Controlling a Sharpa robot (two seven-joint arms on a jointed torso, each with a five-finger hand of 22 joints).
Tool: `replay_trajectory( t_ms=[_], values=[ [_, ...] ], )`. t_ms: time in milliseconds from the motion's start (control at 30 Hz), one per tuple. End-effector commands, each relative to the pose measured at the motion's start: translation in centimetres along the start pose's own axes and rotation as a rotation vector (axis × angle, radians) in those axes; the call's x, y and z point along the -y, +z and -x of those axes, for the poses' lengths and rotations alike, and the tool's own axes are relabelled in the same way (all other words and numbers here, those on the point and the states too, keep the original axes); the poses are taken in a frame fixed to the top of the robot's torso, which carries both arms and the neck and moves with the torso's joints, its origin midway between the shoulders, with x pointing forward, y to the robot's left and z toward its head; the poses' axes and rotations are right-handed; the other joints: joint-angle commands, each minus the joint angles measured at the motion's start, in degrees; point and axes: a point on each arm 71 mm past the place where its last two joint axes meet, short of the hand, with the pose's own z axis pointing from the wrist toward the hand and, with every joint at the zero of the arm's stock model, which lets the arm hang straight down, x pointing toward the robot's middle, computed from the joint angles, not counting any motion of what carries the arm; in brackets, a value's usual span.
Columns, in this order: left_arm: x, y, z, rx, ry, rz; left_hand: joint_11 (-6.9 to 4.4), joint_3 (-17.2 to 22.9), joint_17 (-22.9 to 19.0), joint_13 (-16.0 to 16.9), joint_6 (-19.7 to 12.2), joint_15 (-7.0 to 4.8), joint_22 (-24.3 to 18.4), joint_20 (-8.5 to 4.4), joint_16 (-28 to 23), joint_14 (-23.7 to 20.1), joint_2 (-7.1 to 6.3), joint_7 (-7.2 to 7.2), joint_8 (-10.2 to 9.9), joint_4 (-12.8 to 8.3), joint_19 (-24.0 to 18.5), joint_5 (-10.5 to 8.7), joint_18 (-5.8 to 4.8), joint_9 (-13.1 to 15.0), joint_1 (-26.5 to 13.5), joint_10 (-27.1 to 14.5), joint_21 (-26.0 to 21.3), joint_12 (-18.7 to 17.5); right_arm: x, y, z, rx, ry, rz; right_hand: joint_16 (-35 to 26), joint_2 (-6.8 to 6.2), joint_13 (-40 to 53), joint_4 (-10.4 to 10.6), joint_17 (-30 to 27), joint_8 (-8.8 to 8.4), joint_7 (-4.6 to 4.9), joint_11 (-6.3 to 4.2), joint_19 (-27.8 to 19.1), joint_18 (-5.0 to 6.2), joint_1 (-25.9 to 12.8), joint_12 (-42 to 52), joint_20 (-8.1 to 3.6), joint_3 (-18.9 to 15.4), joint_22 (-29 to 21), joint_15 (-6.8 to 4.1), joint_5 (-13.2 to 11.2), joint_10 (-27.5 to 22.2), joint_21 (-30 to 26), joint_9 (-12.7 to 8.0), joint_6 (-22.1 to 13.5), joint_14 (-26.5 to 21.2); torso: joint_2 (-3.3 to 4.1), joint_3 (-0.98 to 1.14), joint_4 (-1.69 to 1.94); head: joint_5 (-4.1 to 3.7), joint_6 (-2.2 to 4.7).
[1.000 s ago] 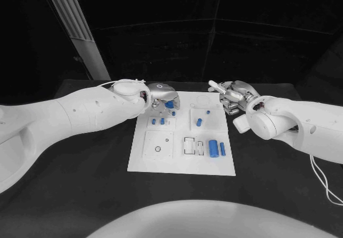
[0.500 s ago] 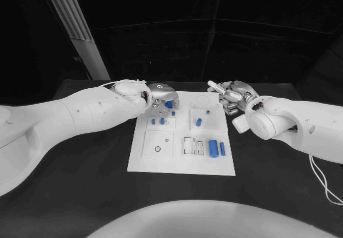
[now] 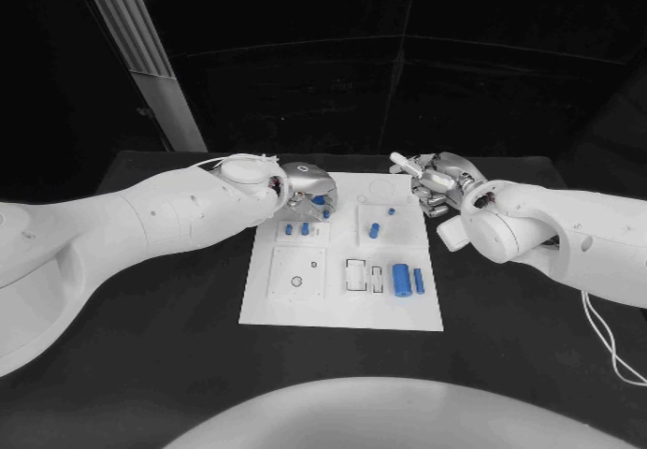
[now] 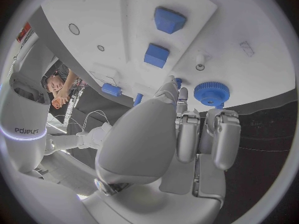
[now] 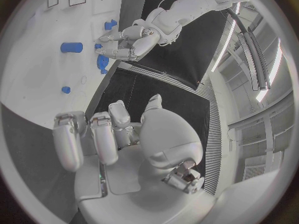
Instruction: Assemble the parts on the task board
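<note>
**Left hand over the gear, right hand idle off the board**

The left hand (image 3: 305,185) hangs over the board's (image 3: 344,313) far left corner, hiding most of the blue gear (image 4: 211,93) at its fingertips; whether it grasps the gear I cannot tell. Small blue parts (image 3: 305,227) lie just nearer than that hand. The right hand (image 3: 438,184) hovers beyond the board's far right edge, fingers curled, holding nothing. Black table (image 3: 149,355) surrounds the board.

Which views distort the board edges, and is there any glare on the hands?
Left wrist view: task board edge bows strongly. Right wrist view: board edge curves too. Head view: board edges stay straight; bright highlight on the left hand; right hand shows milder sheen.
</note>
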Motion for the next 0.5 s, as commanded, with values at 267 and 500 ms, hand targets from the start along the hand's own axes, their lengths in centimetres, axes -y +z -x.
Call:
replay_trajectory(
  t_ms=[267, 500],
  values=[
    [-0.22, 0.25, -0.25, -0.043, -0.002, 0.029, 0.25, 1.1, 15.1, -0.1, 0.5, 0.43, 15.1, 0.14, 0.2, 6.0, 0.37, 0.03, -0.7, 0.0, 6.1, -0.27, -0.39, -0.4, 1.2, 0.7, 0.2, -0.5, -0.20, 0.04, -0.18, -0.009, -0.002, 0.006, 0.1, 0.28, -0.1, -0.1, 15.1, 0.36, 5.46, 0.03, 6.1, -0.41, 0.1, 0.1, 0.40, -0.2, 15.1, 0.42, -0.2, -0.1, 0.2, -0.1, -0.5, 5.9, 0.01, -0.05, 0.03, 0.03, 0.00],
    [-0.29, 0.33, -0.36, -0.057, -0.002, 0.039, 0.31, 1.7, 15.1, -0.1, 0.6, 0.52, 15.1, 0.22, 0.2, 6.0, 0.45, 0.08, -0.9, -0.1, 6.1, -0.27, -0.39, -0.6, 1.7, 0.8, 0.2, -0.6, -0.19, 0.04, -0.21, -0.011, -0.002, 0.004, 0.1, 0.28, -0.1, -0.1, 15.1, 0.36, 5.46, 0.03, 6.1, -0.41, 0.1, 0.1, 0.40, -0.2, 15.1, 0.42, -0.2, -0.1, 0.2, -0.1, -0.5, 5.9, -0.02, 0.00, 0.02, 0.11, 0.00]
  ],
)
